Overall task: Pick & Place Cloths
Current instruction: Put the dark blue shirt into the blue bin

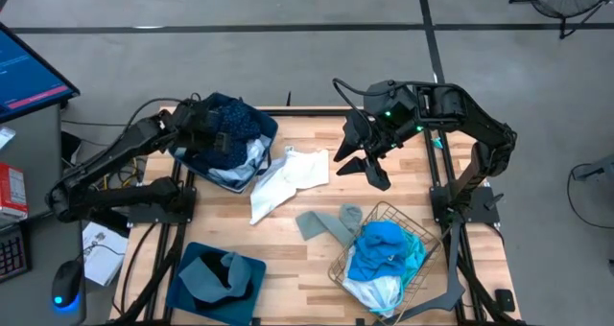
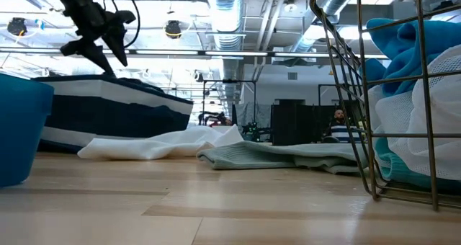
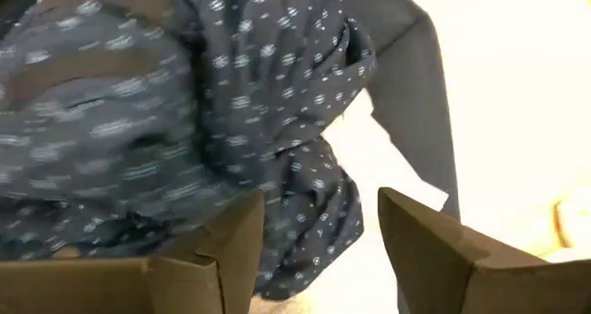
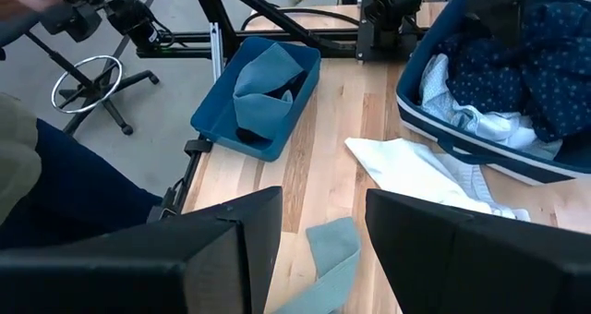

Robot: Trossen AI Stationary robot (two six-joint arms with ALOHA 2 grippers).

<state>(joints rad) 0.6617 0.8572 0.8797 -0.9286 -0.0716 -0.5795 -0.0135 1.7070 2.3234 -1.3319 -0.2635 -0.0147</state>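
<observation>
My left gripper [image 1: 216, 134] is open, down in the far-left dark blue bin [image 1: 192, 155] over the navy white-dotted cloth [image 1: 240, 115]. In the left wrist view, a fold of that cloth [image 3: 314, 203] lies between the fingers. A pale blue-white cloth [image 1: 245, 168] lies inside the bin's rim. My right gripper [image 1: 363, 168] hovers open above the table's far middle, touching nothing. A white cloth [image 1: 288, 177] and a grey-green cloth [image 1: 331, 222] lie flat on the table. A cyan cloth [image 1: 379, 247] sits on a white one inside the wire basket [image 1: 384, 209]. My left gripper [image 3: 321, 199] comes at the navy dotted cloth from above, with a bunched fold [image 3: 305, 180] between its open fingers. I cannot tell whether the fingers touch it. The cloth rests heaped in the bin.
A second blue bin [image 1: 187, 288] at the near-left corner holds a grey cloth [image 1: 216, 268]. The wire basket takes up the near-right corner. Bare wood shows between the white cloth and the near edge [image 1: 288, 259]. A person sits beyond the table [image 4: 37, 166].
</observation>
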